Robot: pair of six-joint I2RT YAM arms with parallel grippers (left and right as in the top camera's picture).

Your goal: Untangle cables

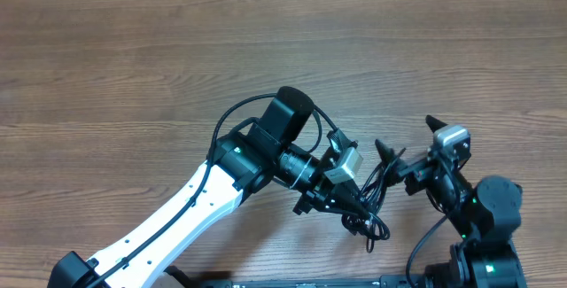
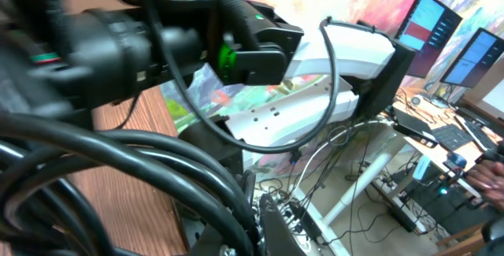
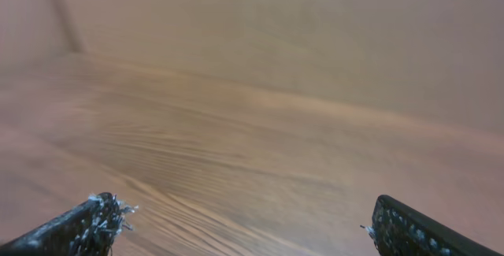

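Observation:
The cables (image 1: 379,224) are a small bundle of thin black loops near the table's front edge, between my two arms. My left gripper (image 1: 353,210) reaches in from the left and is shut on the cables. In the left wrist view the black cords (image 2: 189,169) curve blurred across the foreground and run down between the fingers (image 2: 272,223). My right gripper (image 1: 407,136) is wide open and empty just right of and behind the bundle. The right wrist view shows both of its fingertips (image 3: 248,213) far apart with only bare wooden table (image 3: 260,130) between them.
The wooden table (image 1: 266,49) stretches far and left of the arms. The right arm's base (image 1: 483,221) stands at the front right, close to the bundle. The left wrist view looks past the table edge to a white arm link (image 2: 346,51) and monitors (image 2: 429,20).

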